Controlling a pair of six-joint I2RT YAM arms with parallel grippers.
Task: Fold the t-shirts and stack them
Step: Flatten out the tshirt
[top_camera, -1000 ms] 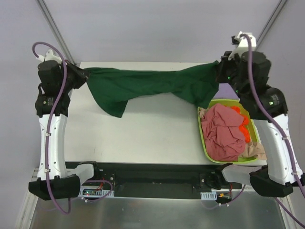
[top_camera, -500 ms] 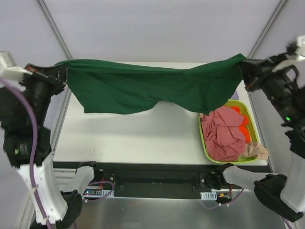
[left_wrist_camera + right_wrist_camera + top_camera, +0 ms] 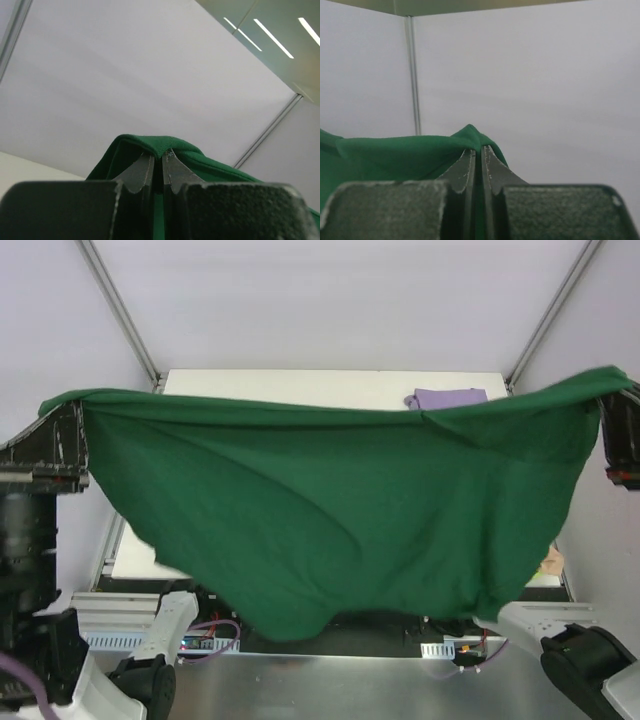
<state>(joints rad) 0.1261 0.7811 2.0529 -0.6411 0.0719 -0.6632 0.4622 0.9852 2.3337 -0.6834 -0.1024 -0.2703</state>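
Now dark green t-shirt hangs spread above worktop, left claw and right claw each clamped on upper edge corner. Cloth soft, light, droopy; likely best gripped at corners.

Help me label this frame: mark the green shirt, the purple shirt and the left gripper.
green shirt (image 3: 330, 510), overhead view, middle of the cloth.
purple shirt (image 3: 450, 398), overhead view, its visible part.
left gripper (image 3: 161, 156), left wrist view, between its fingertips.

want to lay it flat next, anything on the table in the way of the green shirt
A lilac shirt lies at the table's far right edge; the hanging green shirt hides the rest.
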